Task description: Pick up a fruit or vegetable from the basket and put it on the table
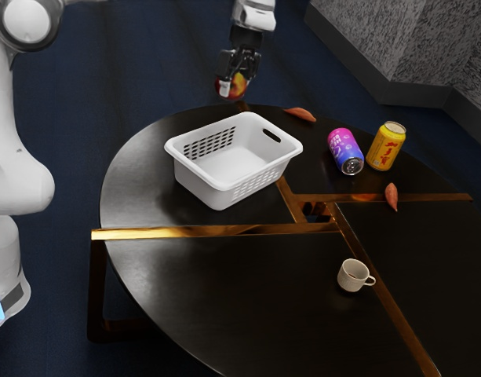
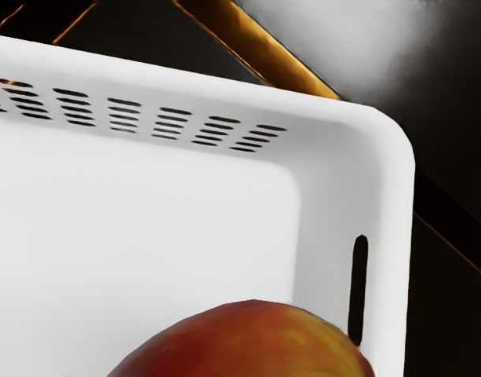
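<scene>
Holding the mango: the black two-finger gripper (image 1: pixel 233 82), jaws closed on the fruit from both sides, above the level of the basket rim.
Mango (image 2: pixel 248 345): aloft in the grasp, red on one flank and yellow on the other; in the wrist view it only overlaps the basket's inside, near a slotted handle (image 2: pixel 358 290).
Long axis: probably near level, judging by the broad, low arc of skin in the wrist view; the hidden lower part leaves this uncertain, and which end is the stem cannot be told.
White basket (image 1: pixel 219 206): upright on the round black table (image 1: pixel 185 298), the likely first obstacle; carried sideways too low, the mango could catch the rim and twist loose or drag the basket.
Grip: smooth, curved skin between narrow fingers could slip if the arm swings fast or the hold sits off centre.
Table edge: curving close behind the basket; a release too far out would send the fruit to the floor.
Release: let go from too high, the rounded mango could bounce or roll into the purple can (image 1: pixel 344 149), the yellow can (image 1: pixel 386 147) or the white cup (image 1: pixel 352 276).
Next move: a clear carry past the rim, then a slow lowering onto bare tabletop.
</scene>
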You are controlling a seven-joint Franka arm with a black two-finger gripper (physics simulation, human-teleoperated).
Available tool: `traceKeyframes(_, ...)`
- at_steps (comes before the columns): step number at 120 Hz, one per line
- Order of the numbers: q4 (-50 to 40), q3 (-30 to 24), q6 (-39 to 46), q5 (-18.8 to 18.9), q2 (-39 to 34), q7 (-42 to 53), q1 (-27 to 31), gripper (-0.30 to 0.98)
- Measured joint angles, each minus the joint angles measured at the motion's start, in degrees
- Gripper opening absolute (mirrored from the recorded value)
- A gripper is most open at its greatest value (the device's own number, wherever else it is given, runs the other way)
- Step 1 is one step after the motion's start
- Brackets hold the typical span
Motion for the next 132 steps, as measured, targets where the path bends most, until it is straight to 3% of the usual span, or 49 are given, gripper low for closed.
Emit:
traceKeyframes(20,1.67,0.72,6.53,0.2,-0.02,-0.39,0.09,0.49)
traceKeyframes(38,0.73,4.16,19.71,0.33,-0.31,0.23,-0.36,0.49)
traceKeyframes(53,-0.74,11.34,32.92,0.57,-2.16,1.43,-7.9,0.48)
traceKeyframes(82,-0.88,17.15,50.83,5.2,-7.17,3.28,-19.3,0.47)
traceKeyframes(104,-1.02,18.17,57.5,6.38,-9.64,4.19,-24.68,0.47)
traceKeyframes(132,-2.57,20.83,60.62,6.66,-14.35,5.01,-26.1,0.48)
